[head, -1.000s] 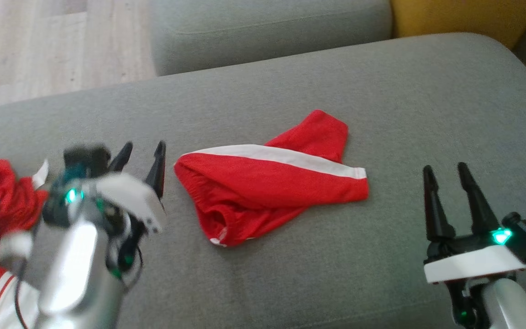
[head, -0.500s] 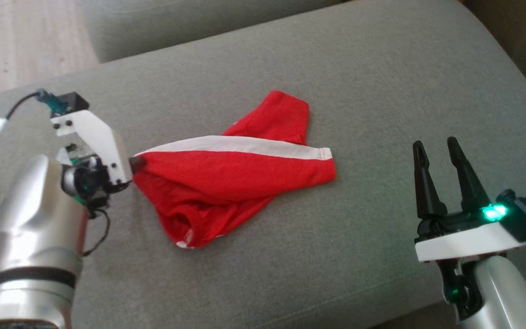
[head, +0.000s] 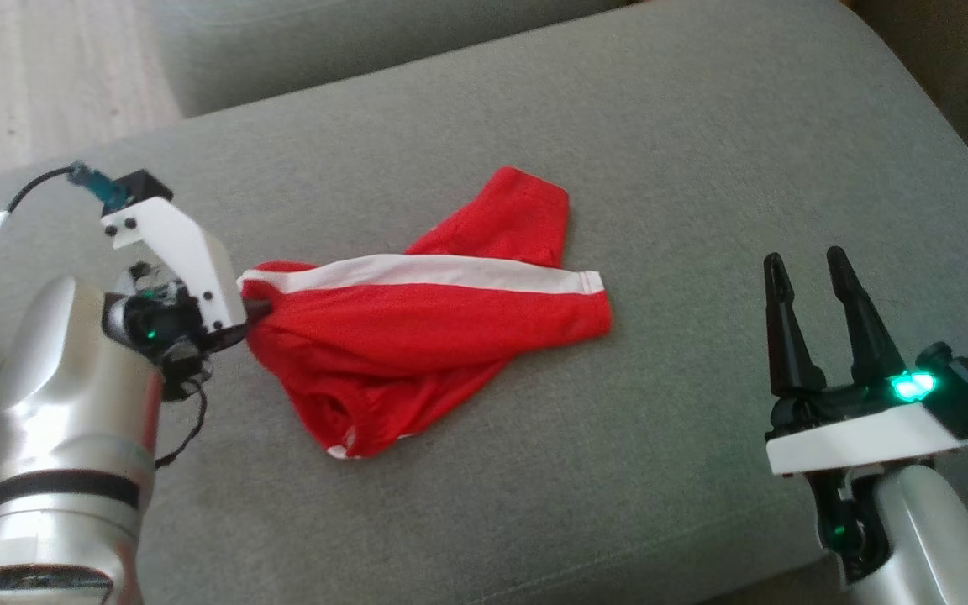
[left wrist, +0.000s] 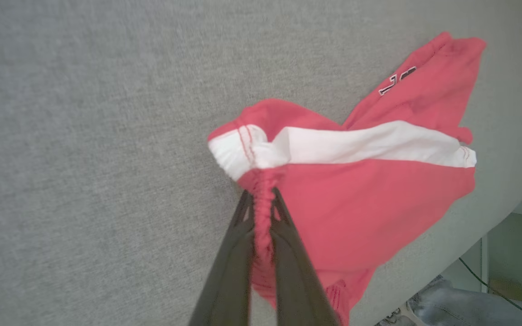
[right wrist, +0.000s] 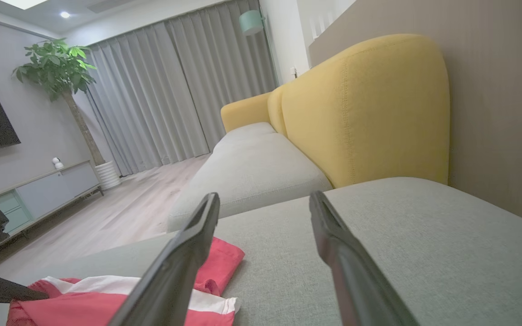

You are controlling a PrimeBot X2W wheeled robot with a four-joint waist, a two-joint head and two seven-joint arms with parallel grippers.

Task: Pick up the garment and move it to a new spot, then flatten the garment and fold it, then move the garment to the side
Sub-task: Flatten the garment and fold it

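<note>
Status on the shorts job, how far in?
Done: left tool is shut on the red shorts' waistband. In hand: the pick-up; the shorts mostly lie crumpled on the grey cushion. Left: moving, flattening, folding, setting aside. The right tool is open, apart.

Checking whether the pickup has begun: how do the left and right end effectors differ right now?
The left end effector is shut on the waistband of the red shorts; the right end effector is open, holding nothing. The left one touches the shorts; the right one hovers apart, beyond their far end. Both have two long dark fingers.
</note>
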